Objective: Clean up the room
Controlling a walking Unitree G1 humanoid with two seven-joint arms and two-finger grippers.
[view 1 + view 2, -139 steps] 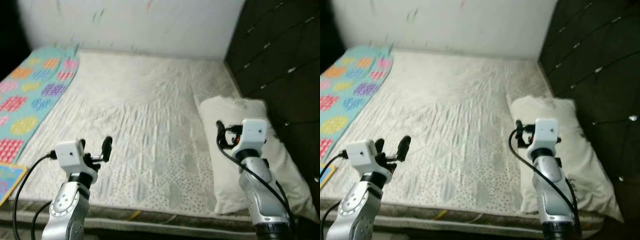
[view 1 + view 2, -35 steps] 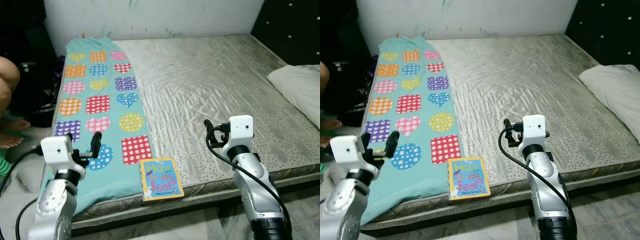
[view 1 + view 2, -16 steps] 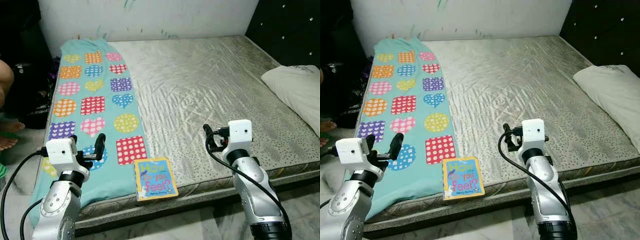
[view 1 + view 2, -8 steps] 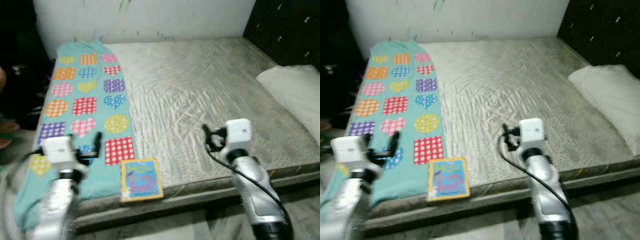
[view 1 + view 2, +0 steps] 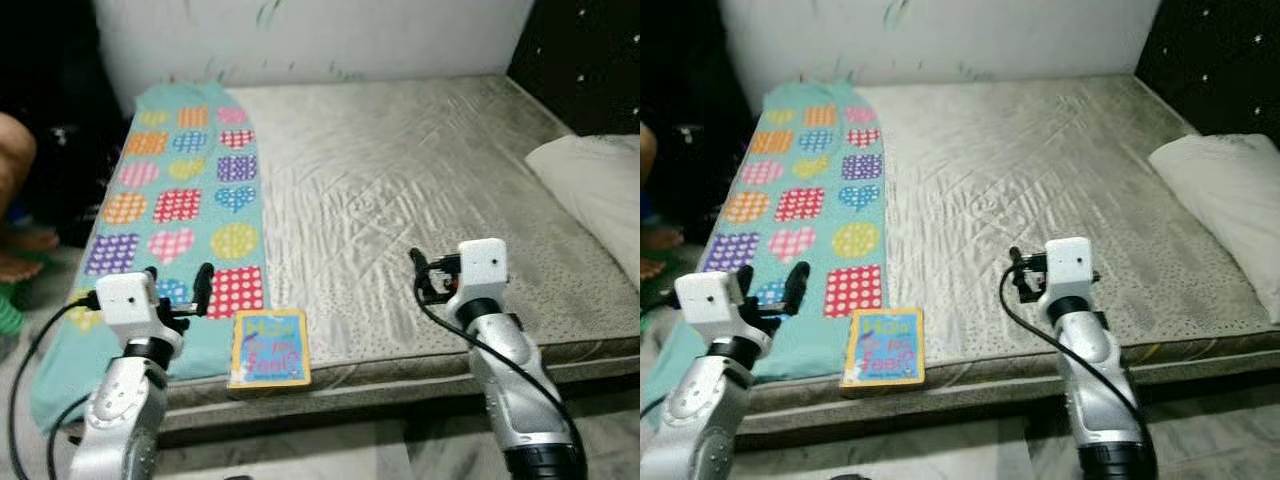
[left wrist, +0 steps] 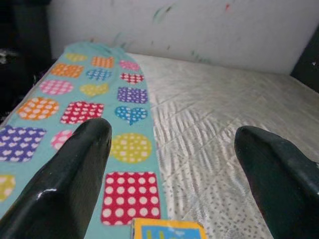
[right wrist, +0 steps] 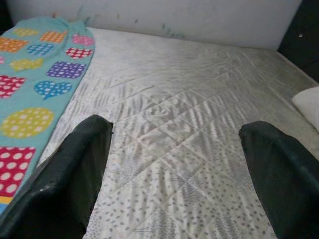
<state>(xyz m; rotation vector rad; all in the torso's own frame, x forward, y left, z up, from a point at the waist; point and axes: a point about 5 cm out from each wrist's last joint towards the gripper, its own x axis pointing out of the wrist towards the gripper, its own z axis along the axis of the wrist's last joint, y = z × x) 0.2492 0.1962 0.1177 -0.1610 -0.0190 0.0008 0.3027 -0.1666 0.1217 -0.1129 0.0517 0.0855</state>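
Note:
A picture book (image 5: 268, 348) with a yellow and blue cover lies flat at the near edge of the mattress (image 5: 400, 180), partly on a teal blanket (image 5: 185, 190) with coloured patches. The blanket runs along the bed's left side and hangs over its edge. A white pillow (image 5: 590, 190) rests at the right end. My left gripper (image 5: 178, 276) is open above the blanket's near end, just left of the book (image 6: 167, 230). Over the mattress's near edge, right of the book, my right gripper (image 5: 425, 272) is open and holds nothing; its wrist view shows the blanket (image 7: 30, 89).
A person's leg and bare foot (image 5: 18, 240) are at the far left beside the bed. A dark padded headboard (image 5: 590, 60) stands at the right and a white wall (image 5: 320, 35) behind. Tiled floor (image 5: 350, 450) lies below the bed's near edge.
The camera has swung from the pillow end to the blanket end of the bed, then shifted slightly. The book now sits nearer my left gripper. Both grippers stay open.

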